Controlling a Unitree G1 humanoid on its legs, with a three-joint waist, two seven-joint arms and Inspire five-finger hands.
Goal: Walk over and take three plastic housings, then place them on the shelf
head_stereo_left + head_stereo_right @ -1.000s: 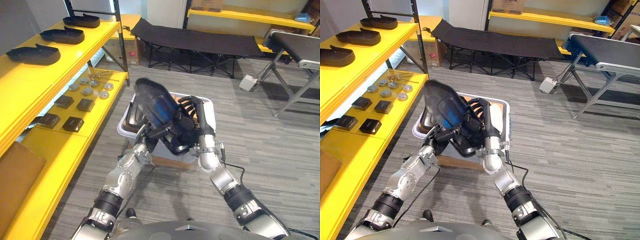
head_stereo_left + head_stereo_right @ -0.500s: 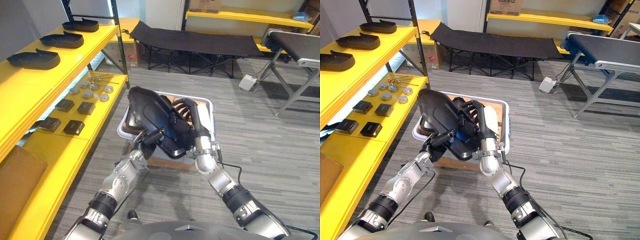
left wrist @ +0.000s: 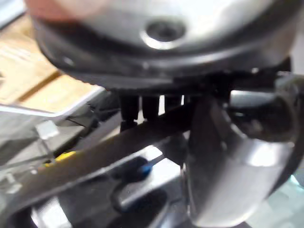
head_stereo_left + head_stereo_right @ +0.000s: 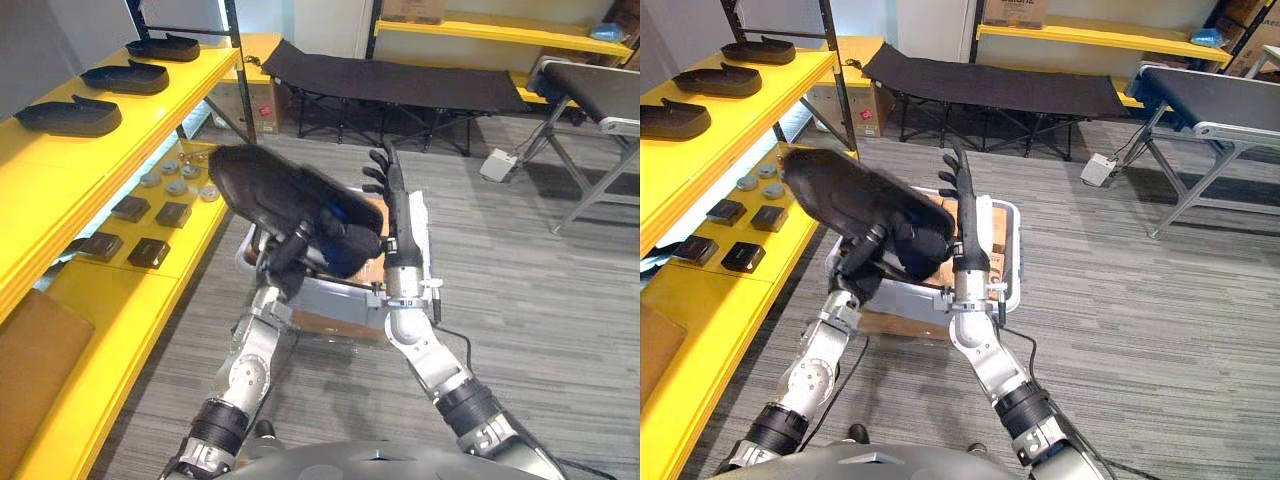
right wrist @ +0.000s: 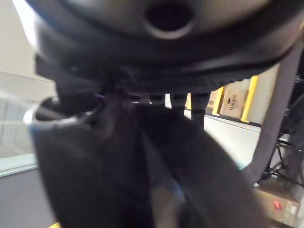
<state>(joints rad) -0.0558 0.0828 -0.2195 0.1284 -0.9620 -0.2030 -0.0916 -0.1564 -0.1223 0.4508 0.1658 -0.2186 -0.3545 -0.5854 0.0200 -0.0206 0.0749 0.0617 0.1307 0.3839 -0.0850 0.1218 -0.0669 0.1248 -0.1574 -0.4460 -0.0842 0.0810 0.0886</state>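
A large black plastic housing [image 4: 268, 190] is held up over the white bin [image 4: 423, 243], tilted with its broad end toward the yellow shelf [image 4: 60, 170]. My left hand [image 4: 290, 258] grips its lower edge from underneath, fingers curled round it. My right hand [image 4: 392, 215] stands upright just right of the housing, fingers straight and pointing up, holding nothing. Three more black housings [image 4: 70, 115] [image 4: 125, 75] [image 4: 165, 45] lie in a row on the shelf's top level.
The lower shelf level carries small black boxes [image 4: 148, 252] and metal discs [image 4: 170, 170]. A black folding cot [image 4: 390, 85] stands at the back, a conveyor frame [image 4: 590, 100] at the right, and a small white box [image 4: 495, 165] on the grey floor.
The housing rose out of the bin and swung left toward the shelf in my left hand. My right hand let go of it and straightened its fingers upward.
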